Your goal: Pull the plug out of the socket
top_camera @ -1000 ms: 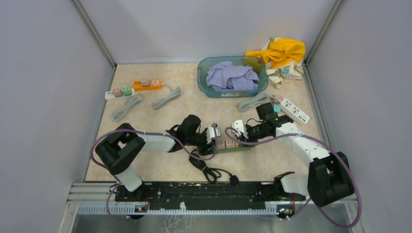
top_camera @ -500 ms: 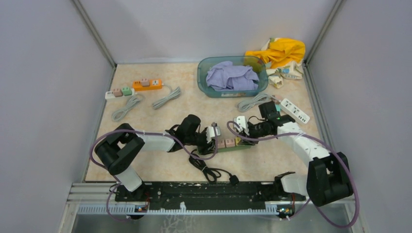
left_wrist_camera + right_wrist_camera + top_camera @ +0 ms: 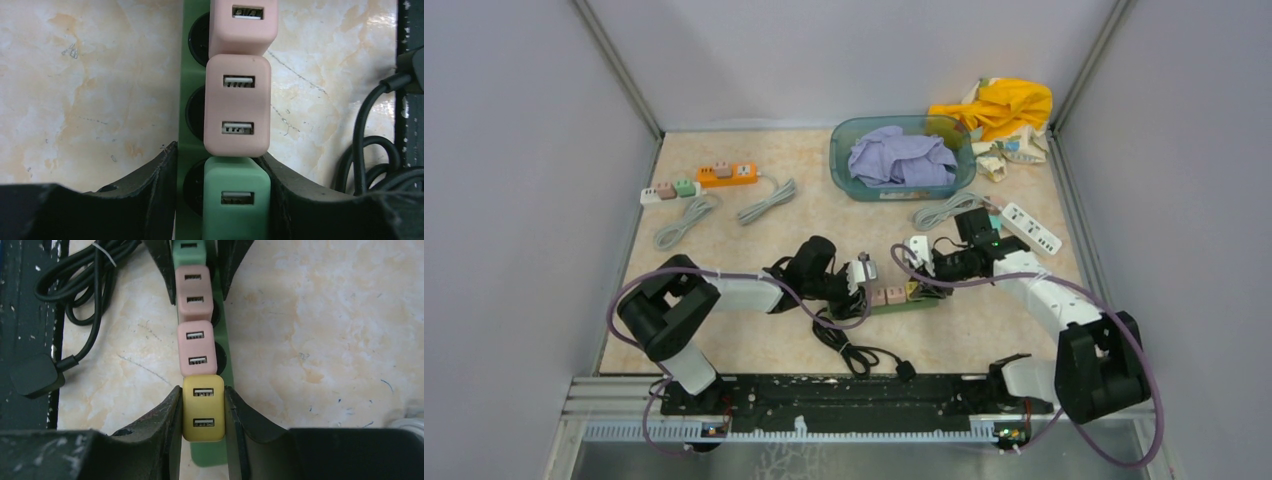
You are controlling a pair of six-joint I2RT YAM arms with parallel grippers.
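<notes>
**Two tools are sitting on one power strip, ready for a pull**

On the left, the left tool [image 3: 220, 155] is reaching down over the near end of the green power strip [image 3: 192, 130]. One of its fingers is pressing on the side of the strip and the other is pressing on the green plug [image 3: 236, 197], so it is squeezing that end and holding it on the desk [image 3: 75, 90].

Going right along the strip, two pink plugs [image 3: 237, 112] are sitting in a row, touching each other. A black cord [image 3: 85, 285] is lying in loops on the desk beside the strip.

At the right end, the yellow plug [image 3: 202, 407] is sitting in the last socket, touching the pink one next to it. The right tool [image 3: 201, 390] is closing tight on it, with one finger flat on each long side. This looks like the plug that is coming off.

The plug is looking small, hard and light. Its sides are looking smooth, so fingers could be slipping on it. It is probably sticking tight in its socket, so it is needing a firm pull straight up, not a tilt. The two flat sides are the best place to hold, and the right tool is holding there now. The strip is looking light too, so it could be lifting up with the plug. That is why the left tool is pinning it down.
</notes>
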